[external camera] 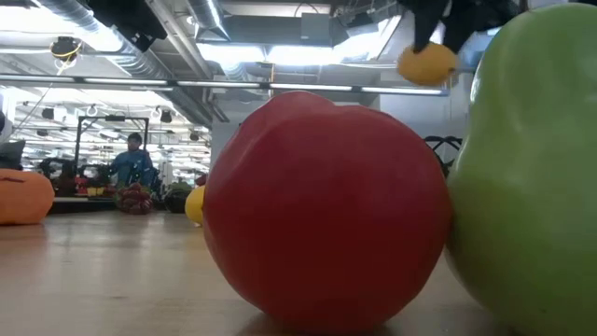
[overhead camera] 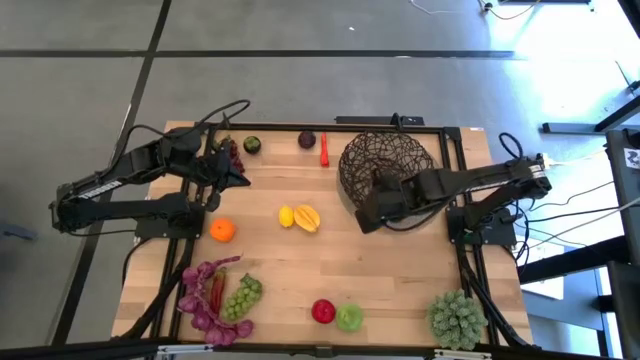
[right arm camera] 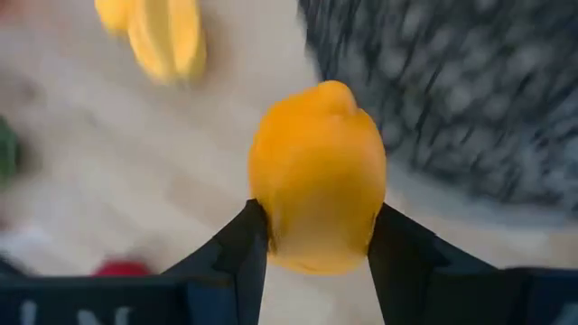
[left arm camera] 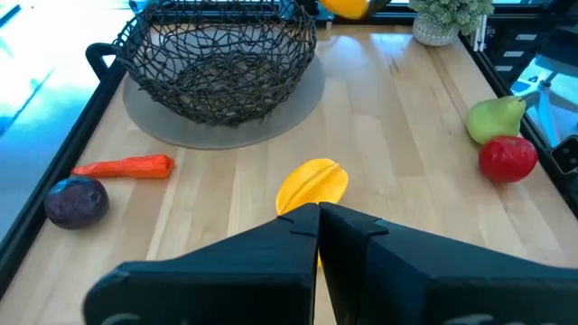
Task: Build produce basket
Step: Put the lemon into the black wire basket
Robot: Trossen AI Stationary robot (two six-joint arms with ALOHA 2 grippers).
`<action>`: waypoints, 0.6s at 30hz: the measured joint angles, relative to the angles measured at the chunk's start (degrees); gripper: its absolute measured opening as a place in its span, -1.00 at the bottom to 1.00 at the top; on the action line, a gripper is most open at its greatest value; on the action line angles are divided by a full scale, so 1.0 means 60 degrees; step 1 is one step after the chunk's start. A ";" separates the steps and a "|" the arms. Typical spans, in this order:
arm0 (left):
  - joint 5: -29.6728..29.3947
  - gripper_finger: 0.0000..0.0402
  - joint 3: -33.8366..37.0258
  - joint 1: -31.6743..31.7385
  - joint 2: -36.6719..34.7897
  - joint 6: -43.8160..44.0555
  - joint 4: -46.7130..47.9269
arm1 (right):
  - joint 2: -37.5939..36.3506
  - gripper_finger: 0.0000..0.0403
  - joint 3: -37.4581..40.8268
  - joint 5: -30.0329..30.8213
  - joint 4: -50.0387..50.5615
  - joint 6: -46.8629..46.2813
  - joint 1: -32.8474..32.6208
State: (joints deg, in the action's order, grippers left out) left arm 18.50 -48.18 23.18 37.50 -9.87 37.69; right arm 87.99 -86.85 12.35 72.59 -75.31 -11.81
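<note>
The dark wire basket (overhead camera: pixel 390 158) stands on a round grey mat at the table's far right; it also shows in the left wrist view (left arm camera: pixel 217 63). My right gripper (overhead camera: pixel 368 210) hangs above the table beside the basket's near left rim, shut on a yellow lemon (right arm camera: pixel 316 185). The low view shows the lemon (external camera: pixel 426 63) high in the air. A second lemon (overhead camera: pixel 286 216) and a ribbed yellow fruit (overhead camera: pixel 307 217) lie at mid-table. My left gripper (overhead camera: pixel 235 178) waits shut at the far left, its fingers (left arm camera: pixel 318 221) holding nothing. My right gripper pinches the lemon by its two opposite sides (right arm camera: pixel 271 226) between the two fingers (right arm camera: pixel 237 253). The fingers come steeply from above, pointing down. The lemon is lifted clear of the table, its pointed end (right arm camera: pixel 334 90) away from the gripper.
A red chilli (overhead camera: pixel 324 150), a dark purple fruit (overhead camera: pixel 307 139) and a green fruit (overhead camera: pixel 252 145) lie along the far edge. An orange (overhead camera: pixel 222 230) lies left. Purple onions (overhead camera: pixel 205 300), green grapes (overhead camera: pixel 243 296), red apple (overhead camera: pixel 323 311), green fruit (overhead camera: pixel 349 318) and a spiky plant ball (overhead camera: pixel 457 317) line the near edge.
</note>
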 joint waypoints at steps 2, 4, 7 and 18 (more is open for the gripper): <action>0.0001 -1.00 0.0000 0.0000 0.0000 -0.0003 -0.0004 | 0.0000 -0.28 -0.0302 0.0977 0.0201 0.0208 0.0164; 0.0001 -1.00 0.0000 0.0000 0.0001 0.0007 -0.0004 | -0.0001 -0.28 -0.0556 0.2035 0.0353 0.0365 0.0398; 0.0001 -1.00 0.0000 0.0004 0.0000 0.0007 -0.0063 | -0.0001 -0.28 -0.0588 0.3640 0.0408 0.0425 0.0848; 0.0752 -1.00 -0.0003 0.0001 0.0004 -0.0481 -0.0631 | 0.0007 -0.29 0.1557 0.6361 -0.1718 0.0143 0.2391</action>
State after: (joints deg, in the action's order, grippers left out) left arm 23.01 -48.20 23.19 37.52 -12.75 33.91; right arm 88.03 -77.51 50.52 62.28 -74.46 2.54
